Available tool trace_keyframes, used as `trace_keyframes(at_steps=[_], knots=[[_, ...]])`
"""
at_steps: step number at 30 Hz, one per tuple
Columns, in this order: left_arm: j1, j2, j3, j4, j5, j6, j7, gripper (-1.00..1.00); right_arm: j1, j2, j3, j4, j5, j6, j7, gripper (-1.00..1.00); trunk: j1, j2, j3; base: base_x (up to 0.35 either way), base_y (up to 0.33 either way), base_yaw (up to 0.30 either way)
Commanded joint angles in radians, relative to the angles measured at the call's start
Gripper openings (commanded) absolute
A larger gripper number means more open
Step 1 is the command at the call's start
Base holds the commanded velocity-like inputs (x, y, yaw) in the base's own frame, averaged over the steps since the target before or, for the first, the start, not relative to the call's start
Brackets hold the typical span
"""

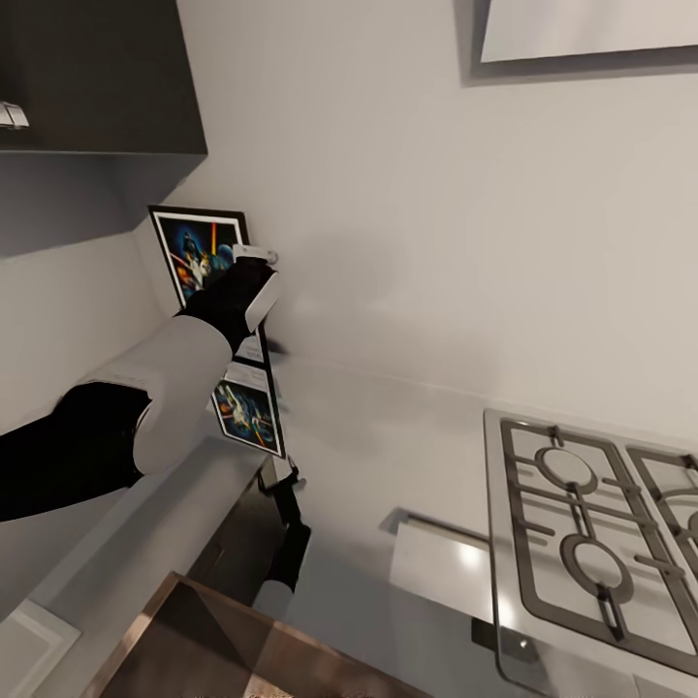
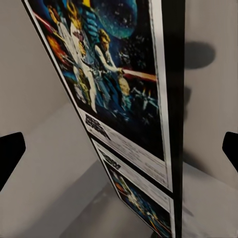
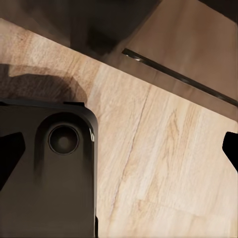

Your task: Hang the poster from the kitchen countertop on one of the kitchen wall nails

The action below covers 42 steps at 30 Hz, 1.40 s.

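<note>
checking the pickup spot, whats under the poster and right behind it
The poster stands upright on the grey kitchen countertop, which mirrors its lower part. Behind it is plain white wall. The left gripper's arm covers its middle, so contact with the wall there can't be seen.

No text legible on poster [image 2: 114, 94]

Through the left wrist camera I see the poster [image 2: 116, 94] standing upright, close in front of my left gripper [image 2: 119, 148], its black frame edge turned toward me. My two dark fingertips [image 2: 11, 153] sit wide apart at either side, touching nothing. The poster's foot rests on the glossy grey countertop [image 2: 54, 188], mirrored there, against a pale wall [image 2: 208, 89].
</note>
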Motion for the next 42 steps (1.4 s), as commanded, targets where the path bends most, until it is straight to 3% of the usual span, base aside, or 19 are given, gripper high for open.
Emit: trace_keyframes(at_steps=[1,42], knots=[[-0.001,0.001,-0.008,-0.001,0.009,0.005,0.006,1.0,0.0,-0.002,0.006,-0.001,0.007,0.003,-0.01,1.0,0.0,-0.001,-0.002,0.0,0.0,0.0],[-0.001,0.003,-0.008,0.001,0.009,0.004,0.006,1.0,0.0,-0.008,0.002,0.005,0.008,0.004,-0.012,1.0,0.0,-0.001,-0.042,0.0,0.0,0.0]])
